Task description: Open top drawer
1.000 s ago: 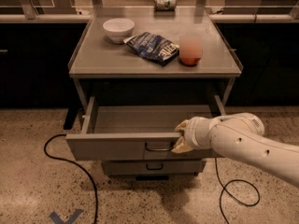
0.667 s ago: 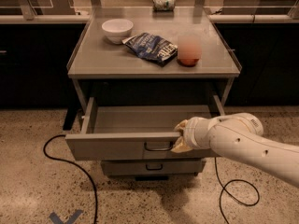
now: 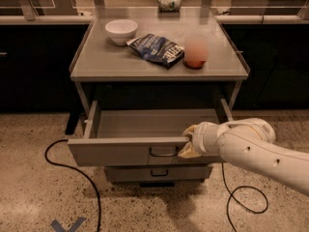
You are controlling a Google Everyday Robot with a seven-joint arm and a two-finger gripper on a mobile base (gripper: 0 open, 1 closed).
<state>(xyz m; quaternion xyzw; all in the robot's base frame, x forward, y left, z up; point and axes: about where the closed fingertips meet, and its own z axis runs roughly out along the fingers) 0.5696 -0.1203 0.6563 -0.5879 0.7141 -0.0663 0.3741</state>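
The top drawer [image 3: 120,151] of the grey metal cabinet stands pulled out, its grey inside [image 3: 154,124] showing and holding nothing I can see. Its small dark bail handle [image 3: 163,152] is at the front's centre. My gripper [image 3: 187,143], on a white arm coming in from the right, sits at the drawer's front rim just right of the handle. A narrower lower drawer [image 3: 157,173] with its own handle is shut below.
On the cabinet top [image 3: 96,64] stand a white bowl [image 3: 121,31], a dark blue chip bag [image 3: 158,50] and a pink cup [image 3: 196,50]. Black cables [image 3: 77,170] lie on the speckled floor left and right. Dark counters flank the cabinet.
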